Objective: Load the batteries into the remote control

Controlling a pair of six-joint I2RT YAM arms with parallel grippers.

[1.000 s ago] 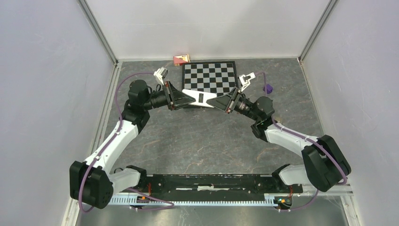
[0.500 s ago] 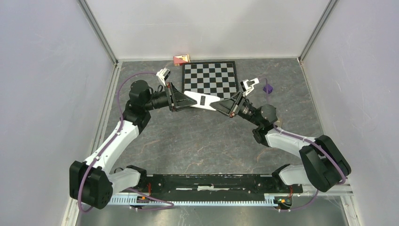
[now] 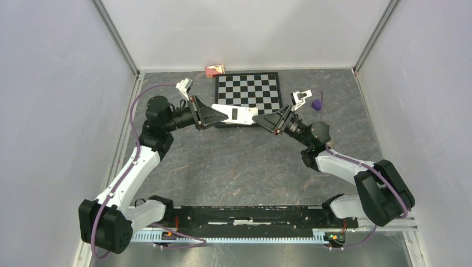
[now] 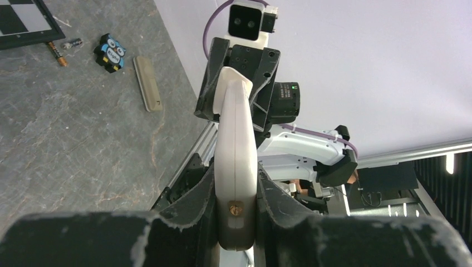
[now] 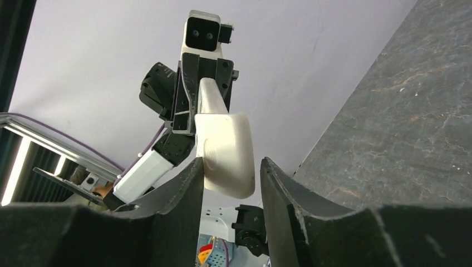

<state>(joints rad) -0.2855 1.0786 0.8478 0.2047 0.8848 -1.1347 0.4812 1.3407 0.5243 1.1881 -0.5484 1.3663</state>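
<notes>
On the dark grey, stone-look worktop point(image 3: 234, 167), with pale walls on three sides, you have one black and white checkerboard point(image 3: 249, 92) lying flat near the back. Beside its back left corner sits one small red box point(image 3: 214, 70), and off to its right sits one purple cube point(image 3: 316, 104). You have one white remote point(image 4: 236, 128), and it is up in the air in front of the checkerboard, stretched between your two arms. Your left tool point(image 4: 236, 183) is closed tight on one end of the remote, with a finger pressed on each side. Your right tool point(image 5: 231, 164) is partly spread around the other end, and a thin gap shows on one side, so it is not squeezing the remote. You can see two batteries point(image 4: 57, 54) in the left wrist view, lying on the worktop close together, just by the edge of the checkerboard. Next to them lies one small dark block with an owl face point(image 4: 109, 53), and just past that lies one flat tan strip point(image 4: 148, 83).
</notes>
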